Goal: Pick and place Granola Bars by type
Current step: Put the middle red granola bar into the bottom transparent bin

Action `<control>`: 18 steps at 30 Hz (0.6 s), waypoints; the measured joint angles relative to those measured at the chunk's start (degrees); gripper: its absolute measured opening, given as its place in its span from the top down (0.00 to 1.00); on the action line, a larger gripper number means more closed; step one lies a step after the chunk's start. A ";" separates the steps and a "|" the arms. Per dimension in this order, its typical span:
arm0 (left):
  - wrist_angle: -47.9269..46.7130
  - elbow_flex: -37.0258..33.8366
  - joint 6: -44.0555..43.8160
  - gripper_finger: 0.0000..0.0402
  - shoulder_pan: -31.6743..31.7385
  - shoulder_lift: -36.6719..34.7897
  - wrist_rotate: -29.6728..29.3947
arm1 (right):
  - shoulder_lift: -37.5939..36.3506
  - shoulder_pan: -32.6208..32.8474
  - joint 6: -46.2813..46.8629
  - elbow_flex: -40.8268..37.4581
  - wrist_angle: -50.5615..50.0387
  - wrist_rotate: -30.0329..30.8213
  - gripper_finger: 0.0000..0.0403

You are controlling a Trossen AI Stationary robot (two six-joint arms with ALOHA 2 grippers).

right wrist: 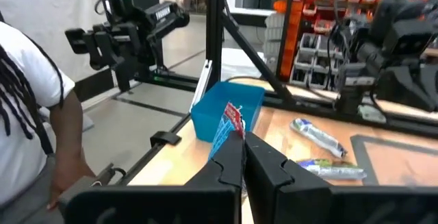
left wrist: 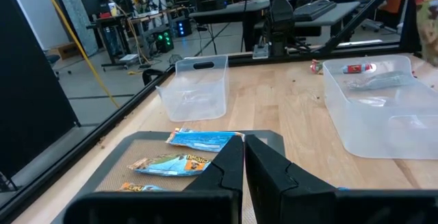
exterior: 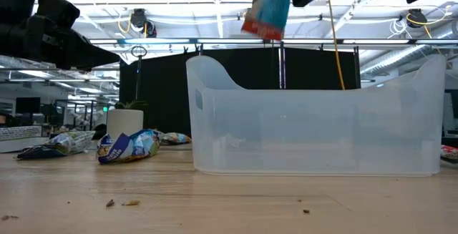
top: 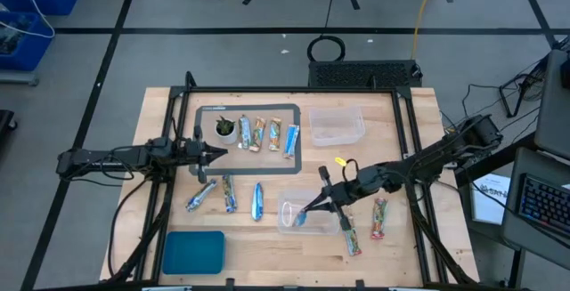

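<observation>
The right gripper's (top: 307,211) jaws are closed on one end of a slim blue-and-red foil-wrapped granola bar (exterior: 268,6), light, crinkly and slippery-looking, dangling below them over the clear plastic bin (exterior: 315,130); the left gripper's (top: 220,154) jaws are closed on nothing.

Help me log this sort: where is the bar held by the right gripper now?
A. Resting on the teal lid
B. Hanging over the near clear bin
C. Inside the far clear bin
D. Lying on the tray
B: the right gripper is shut on a blue-white bar, which hangs above the near clear bin, not yet dropped in.
</observation>
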 joint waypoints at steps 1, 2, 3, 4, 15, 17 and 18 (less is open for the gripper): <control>0.02 -0.01 0.02 0.94 0.02 0.00 0.00 | 0.79 -0.04 0.27 0.19 0.24 0.02 1.00; 0.02 0.01 0.01 0.94 0.02 -0.02 0.00 | 1.46 -0.06 0.50 0.37 0.18 0.02 1.00; 0.00 0.00 0.00 0.94 0.01 -0.01 0.00 | 2.19 -0.06 0.91 0.50 0.17 0.02 1.00; 0.01 0.01 0.01 0.94 0.01 -0.01 0.00 | 2.79 -0.06 1.32 0.62 0.22 0.04 1.00; 0.00 -0.01 0.02 0.94 0.02 -0.02 0.00 | 6.73 -0.39 3.22 0.66 0.02 3.36 1.00; 0.02 0.00 0.02 0.94 0.01 -0.01 0.00 | 6.68 -0.68 3.85 0.66 -0.43 3.38 1.00; 0.01 0.01 0.01 0.94 0.01 -0.01 0.00 | 6.68 -0.85 4.20 0.66 -0.69 3.39 1.00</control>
